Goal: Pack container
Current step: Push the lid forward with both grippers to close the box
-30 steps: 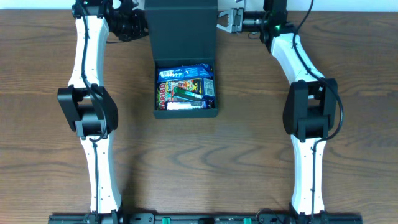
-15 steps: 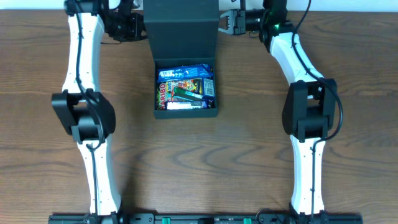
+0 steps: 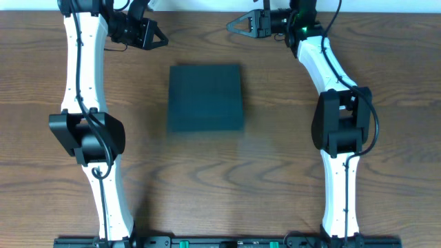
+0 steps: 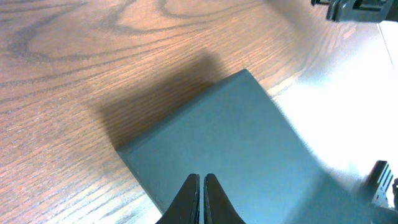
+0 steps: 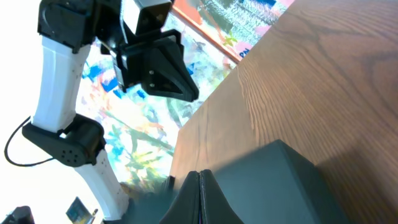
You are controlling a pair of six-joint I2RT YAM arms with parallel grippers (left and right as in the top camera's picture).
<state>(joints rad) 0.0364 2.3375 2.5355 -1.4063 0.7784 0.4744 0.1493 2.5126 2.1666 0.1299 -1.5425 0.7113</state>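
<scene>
Container [image 3: 206,98] now closed; fingers [image 4: 188,200] together, empty.

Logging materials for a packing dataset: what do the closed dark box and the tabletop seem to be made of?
The box looks like cardboard with a matte, dark teal-black finish: flat faces, crisp edges, no gloss. The table shows brown wood grain with a slight sheen near its far edge; whether it is solid wood or a laminate, I cannot tell.

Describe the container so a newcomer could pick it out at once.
On the wooden table, look midway between the left arm and the right arm. The container lies flat there, lid shut: a plain matte teal-black rectangle, unlike the white arms.
</scene>
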